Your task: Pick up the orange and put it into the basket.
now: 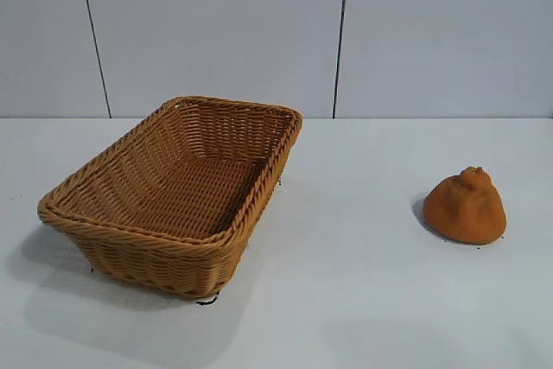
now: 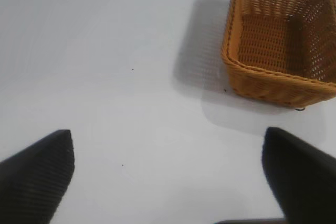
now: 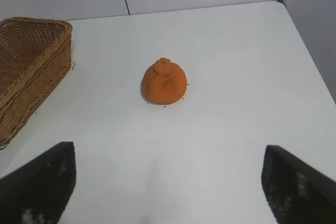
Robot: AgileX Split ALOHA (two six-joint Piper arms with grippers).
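**Black Textured Fingers, Nothing More of the Arms**

Visible only through the wrist views. Left gripper (image 2: 168,182): two black fingers (image 2: 37,177), broad and wedge-shaped, tapering to blunt rounded tips, covered with a fine woven-looking grid texture. Right gripper (image 3: 168,182): same black wedge-shaped fingers (image 3: 39,184), matte, marked with small whitish specks on both pads. No cables, screws or markings discernible. Absent from the exterior view altogether.
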